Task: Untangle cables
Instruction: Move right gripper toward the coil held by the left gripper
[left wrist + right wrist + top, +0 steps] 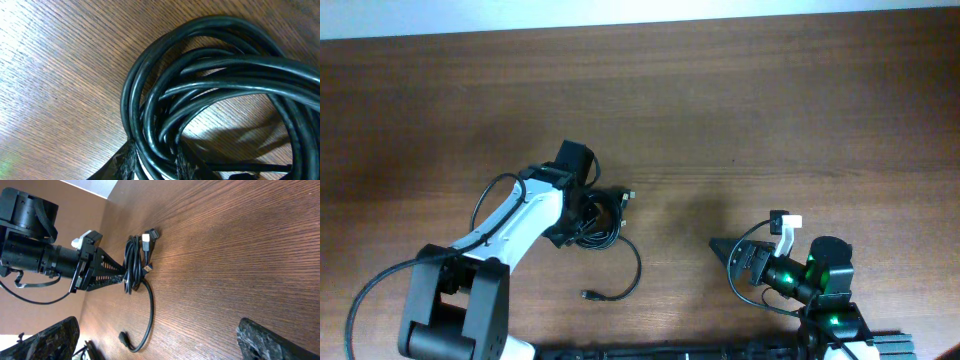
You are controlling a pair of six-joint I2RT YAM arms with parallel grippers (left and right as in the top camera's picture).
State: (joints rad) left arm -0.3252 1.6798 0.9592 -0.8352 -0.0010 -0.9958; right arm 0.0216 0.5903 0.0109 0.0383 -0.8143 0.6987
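The cables [601, 222] are a coiled bundle of thin black cords on the wooden table, left of centre. One loose tail [632, 275] curves toward the front and ends in a small plug [588, 295]. My left gripper [583, 216] reaches into the coil from the left. In the left wrist view its jaws [155, 167] are partly open around several strands of the cables [200, 75], with a pad on each side. My right gripper [735, 272] stands open at the front right, apart from the coil. Its view shows the cables [132, 265] far off, and nothing lies between its wide fingers [260, 337].
The brown wooden table [770, 110] stretches back to a pale far edge at the top of the overhead view. A small white and black part [785, 221] sticks up from the right arm. Both arm bases stand at the front edge.
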